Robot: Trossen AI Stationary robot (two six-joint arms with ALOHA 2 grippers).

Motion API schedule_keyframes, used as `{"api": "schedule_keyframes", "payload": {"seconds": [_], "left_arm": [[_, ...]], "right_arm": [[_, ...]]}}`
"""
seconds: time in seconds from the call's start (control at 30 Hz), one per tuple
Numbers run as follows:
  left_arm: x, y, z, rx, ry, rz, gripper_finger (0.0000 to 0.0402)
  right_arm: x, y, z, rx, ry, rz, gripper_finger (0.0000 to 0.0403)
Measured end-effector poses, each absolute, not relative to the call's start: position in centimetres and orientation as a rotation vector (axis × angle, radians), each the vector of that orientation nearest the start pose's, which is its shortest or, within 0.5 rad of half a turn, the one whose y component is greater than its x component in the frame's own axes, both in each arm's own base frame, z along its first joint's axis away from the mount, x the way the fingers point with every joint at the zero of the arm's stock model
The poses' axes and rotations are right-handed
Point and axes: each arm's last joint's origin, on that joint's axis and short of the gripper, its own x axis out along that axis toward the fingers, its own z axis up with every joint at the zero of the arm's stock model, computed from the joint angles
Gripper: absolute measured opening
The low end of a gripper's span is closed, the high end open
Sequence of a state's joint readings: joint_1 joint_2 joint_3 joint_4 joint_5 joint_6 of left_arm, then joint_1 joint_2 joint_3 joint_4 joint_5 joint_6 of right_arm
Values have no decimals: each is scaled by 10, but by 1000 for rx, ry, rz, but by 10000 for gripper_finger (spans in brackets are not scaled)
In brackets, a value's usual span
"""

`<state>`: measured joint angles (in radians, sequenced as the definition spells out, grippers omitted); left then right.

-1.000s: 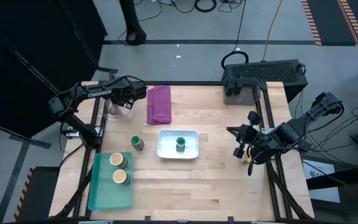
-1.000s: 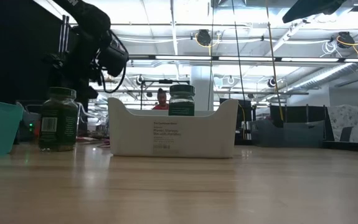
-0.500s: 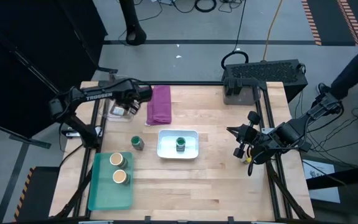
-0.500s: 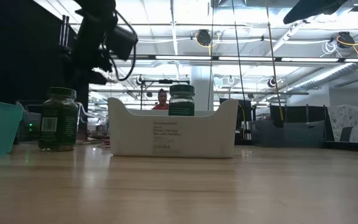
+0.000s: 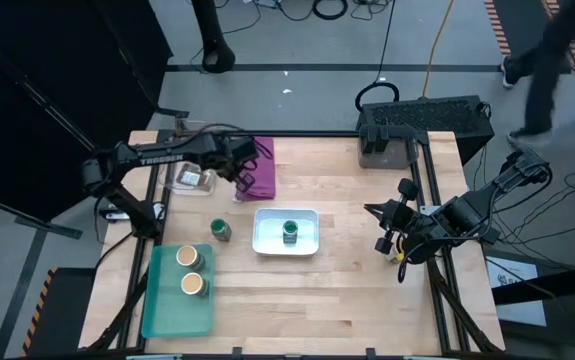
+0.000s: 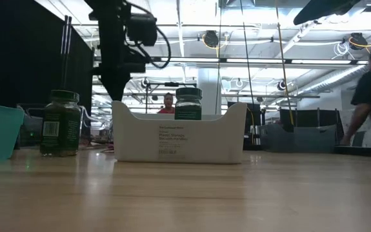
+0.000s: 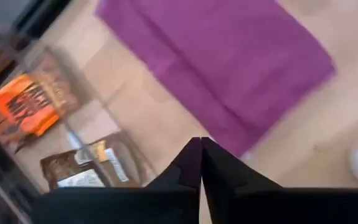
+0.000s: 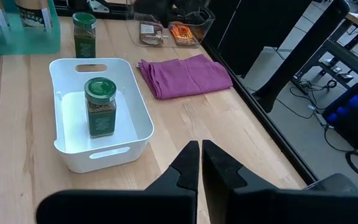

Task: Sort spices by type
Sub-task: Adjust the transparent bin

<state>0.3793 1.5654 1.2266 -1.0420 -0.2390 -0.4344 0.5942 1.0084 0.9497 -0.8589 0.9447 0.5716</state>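
Note:
My left gripper is shut and empty. It hangs pointing down above the left edge of the folded purple cloth, clear of the table. Beside it a clear container holds an orange packet and a brown packet. A green-lidded jar stands upright on the table. Another green-lidded jar stands in the white tray. Two tan-lidded jars stand in the teal tray. My right gripper waits shut above the table's right side.
A black keyboard-like unit sits at the far right corner. Bare wood lies along the near edge and between the white tray and my right arm. A person walks on the floor beyond the far right.
My left gripper has swung from above the clear container toward the table's right, turning about its wrist, and now hangs over the purple cloth's left edge. The packets have stayed in the container. A person has walked in at the far right.

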Motion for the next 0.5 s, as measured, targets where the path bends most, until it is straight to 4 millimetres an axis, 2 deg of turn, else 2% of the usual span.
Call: {"api": "schedule_keyframes", "payload": {"seconds": [0.2, 0.5], "left_arm": [[264, 138, 228, -494, 1323, 914, 5], [262, 166, 196, -426, 1443, 1064, 4]], "right_arm": [[161, 81, 305, -95, 535, -489, 0], [161, 80, 305, -114, 545, -484, 0]]}}
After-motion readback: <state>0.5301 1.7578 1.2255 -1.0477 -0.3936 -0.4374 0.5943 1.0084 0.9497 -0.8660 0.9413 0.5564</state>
